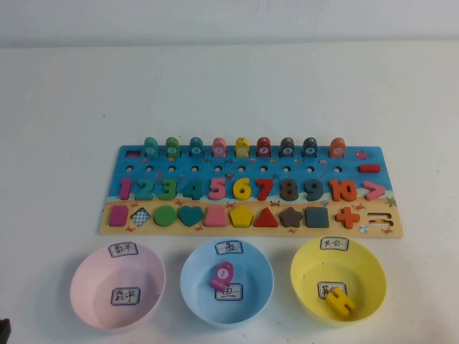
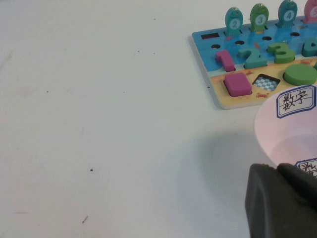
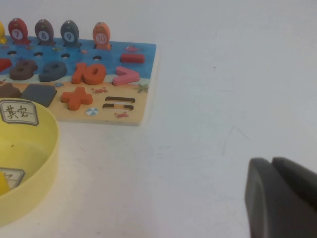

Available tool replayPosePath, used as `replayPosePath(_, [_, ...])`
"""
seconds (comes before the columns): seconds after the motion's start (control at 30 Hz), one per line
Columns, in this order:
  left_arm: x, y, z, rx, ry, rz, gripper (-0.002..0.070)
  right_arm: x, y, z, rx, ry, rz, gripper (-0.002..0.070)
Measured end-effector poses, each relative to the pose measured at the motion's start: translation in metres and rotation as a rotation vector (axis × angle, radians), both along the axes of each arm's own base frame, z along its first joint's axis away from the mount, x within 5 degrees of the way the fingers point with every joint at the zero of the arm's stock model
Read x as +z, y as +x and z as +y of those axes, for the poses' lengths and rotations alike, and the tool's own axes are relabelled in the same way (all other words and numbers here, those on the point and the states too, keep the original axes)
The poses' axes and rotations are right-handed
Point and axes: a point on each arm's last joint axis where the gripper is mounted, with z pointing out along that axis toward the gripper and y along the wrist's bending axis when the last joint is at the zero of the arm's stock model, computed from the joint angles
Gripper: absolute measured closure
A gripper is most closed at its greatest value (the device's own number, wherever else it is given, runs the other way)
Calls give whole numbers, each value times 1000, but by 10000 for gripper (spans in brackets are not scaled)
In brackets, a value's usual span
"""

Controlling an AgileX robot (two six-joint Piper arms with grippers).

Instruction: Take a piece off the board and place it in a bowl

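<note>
White table (image 1: 64, 107) (faint specks), both grippers parked.

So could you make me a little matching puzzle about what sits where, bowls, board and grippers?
Things:
1. yellow equals piece
2. pink fish piece
3. orange plus sign
4. right gripper

Places or states:
A. in the blue bowl
B. shut, off the board, beside the yellow bowl
C. on the board
D. in the yellow bowl

Pairs: 1-D, 2-A, 3-C, 4-B
</note>
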Motion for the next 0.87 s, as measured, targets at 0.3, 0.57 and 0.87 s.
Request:
replayPosePath(0.3, [0,0,0,0,0,0,680,0,0,1,1,18,2,694])
replayPosePath(0.57, [0,0,0,0,0,0,680,0,0,1,1,19,4,694])
replayPosePath(0.87, [0,0,0,0,0,0,680,0,0,1,1,19,4,694])
